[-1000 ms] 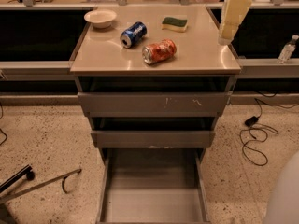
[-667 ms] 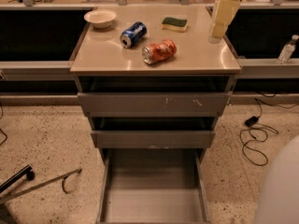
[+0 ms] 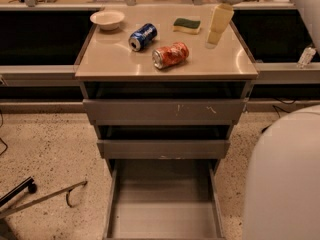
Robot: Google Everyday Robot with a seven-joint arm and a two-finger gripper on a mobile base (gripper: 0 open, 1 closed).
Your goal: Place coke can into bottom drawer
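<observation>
Moved since earlier: the gripper (image 3: 213,38) has come leftward and slightly lower over the table (image 3: 120,66), closing on the coke can (image 3: 170,55). Both cans, the sponge and the bowl lie where they were.
Gripper: it hangs over the right rear of the table, just right of the green sponge (image 3: 187,25), tip pointing down. I cannot tell whether it is released or clenched, though it appears to carry nothing.
Coke can: it lies on its side near the table's middle front, silver top facing front-left. It is to the gripper's front-left and apart from it, untouched.
Neighbour: the blue can (image 3: 142,36) lies on its side just behind and left of the coke can, near it but not touching.
Step in hand: probably the approach to the coke can, grasp not yet made.
Doing it well: carry on leftward and forward until directly above the can's body, then turn so the grip crosses its round flanks and not its ends. Descend straight down, because a sideways nudge would likely roll the can. Stay on the side away from the blue can.
Bottom drawer: (image 3: 162,216) stands pulled out beneath the two upper drawers, its grey floor showing, well below and in front of the can.
</observation>
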